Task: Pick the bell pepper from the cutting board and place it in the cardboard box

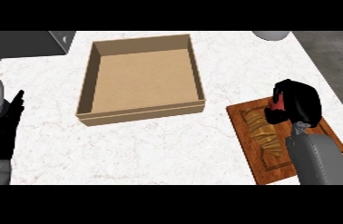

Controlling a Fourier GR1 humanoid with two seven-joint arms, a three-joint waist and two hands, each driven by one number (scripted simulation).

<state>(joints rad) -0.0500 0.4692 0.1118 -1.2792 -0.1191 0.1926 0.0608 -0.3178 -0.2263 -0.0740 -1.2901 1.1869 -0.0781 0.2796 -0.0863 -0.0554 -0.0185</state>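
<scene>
Over the cutting board (268,148) at right, my right robot hand (299,103) is curled round the red bell pepper (275,103): grasp step, I judge. Next I lift and carry it left to the cardboard box (87,82). Left robot hand (9,123) rests, fingers straight.

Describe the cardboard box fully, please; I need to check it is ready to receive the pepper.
The cardboard box is a shallow, open-topped rectangular tray of plain brown card, with low upright walls and a flat, lighter floor. Nothing shows inside it. It sits flat on the white marbled counter, slightly turned, left of the cutting board and apart from it. Neither hand touches it: the right hand is over the board, curled round something red, and the left hand rests at the left edge.
</scene>
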